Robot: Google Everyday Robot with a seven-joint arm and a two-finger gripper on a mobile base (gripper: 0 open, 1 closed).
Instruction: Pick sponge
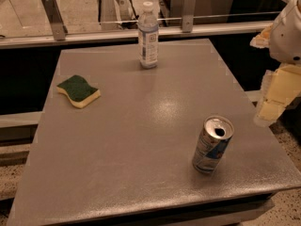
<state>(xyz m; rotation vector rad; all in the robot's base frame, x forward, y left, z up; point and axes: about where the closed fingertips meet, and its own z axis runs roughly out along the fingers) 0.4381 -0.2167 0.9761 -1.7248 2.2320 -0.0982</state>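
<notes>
The sponge [78, 91] lies flat on the grey table [141, 140] near its left edge, dark green scouring side up over a pale yellow body. My gripper [275, 95] hangs at the far right of the view, past the table's right edge, with pale yellow blocky fingers pointing down. It is far from the sponge, across the whole width of the table, and holds nothing that I can see.
A clear plastic water bottle [148, 34] with a white cap stands upright at the table's back middle. An opened drink can [212, 145] stands at the front right, upright. A glass railing with metal posts [52, 15] runs behind the table.
</notes>
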